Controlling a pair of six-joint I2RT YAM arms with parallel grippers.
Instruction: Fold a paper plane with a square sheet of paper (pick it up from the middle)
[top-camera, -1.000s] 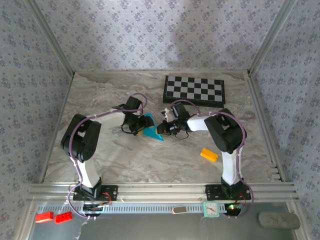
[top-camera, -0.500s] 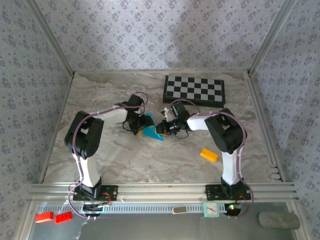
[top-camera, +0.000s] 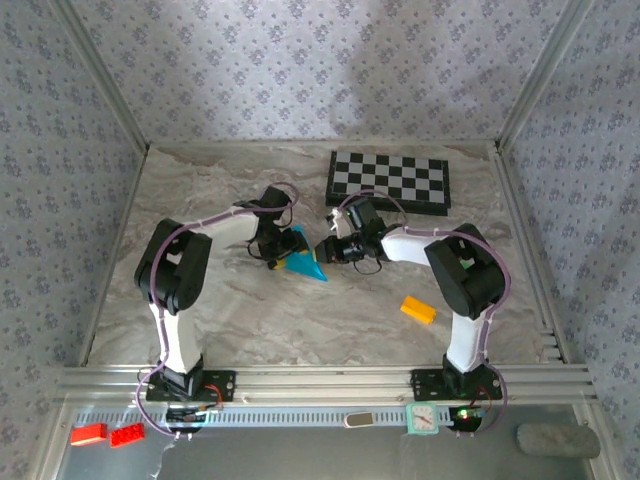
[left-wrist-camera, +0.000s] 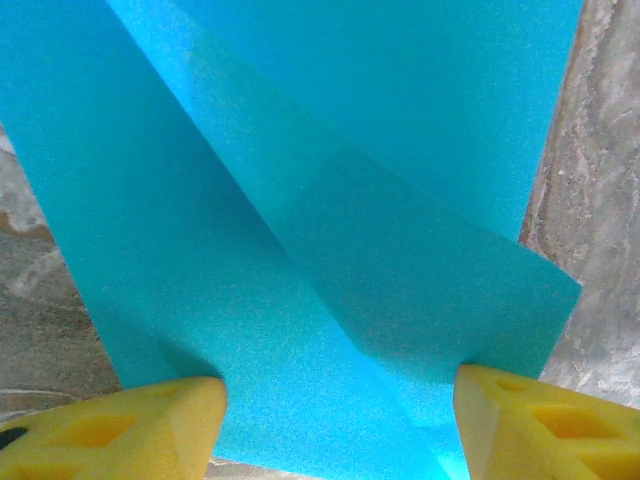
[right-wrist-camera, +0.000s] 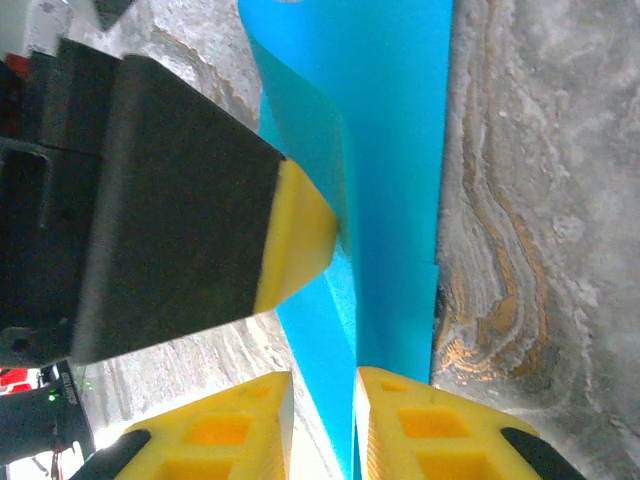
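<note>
Our two end effectors meet at the middle of the surface (top-camera: 250, 320), the left end effector (top-camera: 274, 250) and the right end effector (top-camera: 330, 250) facing each other across the sheet of paper (top-camera: 303, 262). Nearest to us, right of centre, a small yellow-orange block (top-camera: 418, 309) lies alone, well apart from the paper. Further in, the cyan sheet is folded into a narrow wedge whose point aims toward the near right. In the left wrist view we see the left jaws standing wide, one yellow pad at each side of the paper, with a diagonal fold running up between them. The paper touches both pads, though we cannot tell whether they press it. In the right wrist view the right jaws are parted by a narrow slit. The paper's edge runs into that gap beside one pad, not clamped as far as we can see. A left fingertip (right-wrist-camera: 300, 240) touches the sheet just beyond. Farthest back, a chessboard (top-camera: 389, 181) lies at the far side of the surface.
</note>
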